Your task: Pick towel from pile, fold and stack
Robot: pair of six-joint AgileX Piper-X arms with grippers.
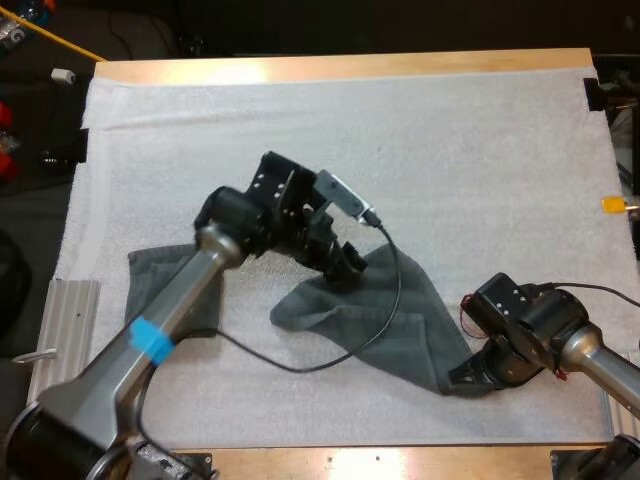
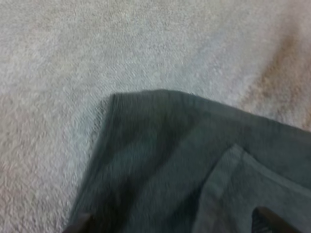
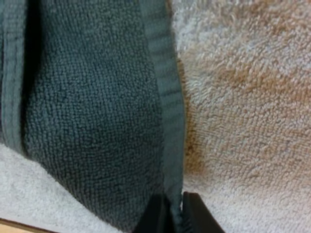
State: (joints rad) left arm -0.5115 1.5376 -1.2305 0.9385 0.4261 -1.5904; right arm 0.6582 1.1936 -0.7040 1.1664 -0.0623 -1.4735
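Observation:
One dark grey-green towel (image 1: 390, 320) lies partly spread on the white mat (image 1: 480, 170), with a second towel lying to the left under my left arm. My left gripper (image 1: 345, 268) hovers well above the towel's upper edge. In the left wrist view its fingertips (image 2: 80, 224) stand wide apart over a towel corner (image 2: 160, 145) with a folded flap beside it, so the left gripper (image 2: 175, 223) is open. My right gripper (image 1: 462, 378) is at the towel's near right corner. In the right wrist view the right gripper (image 3: 176, 213) is shut on the towel's hem (image 3: 167, 97).
The mat's near edge and the wooden table rim (image 1: 380, 458) run just below the right gripper. A metal rail (image 1: 70, 300) lies off the mat's left side. The far half of the mat is bare white.

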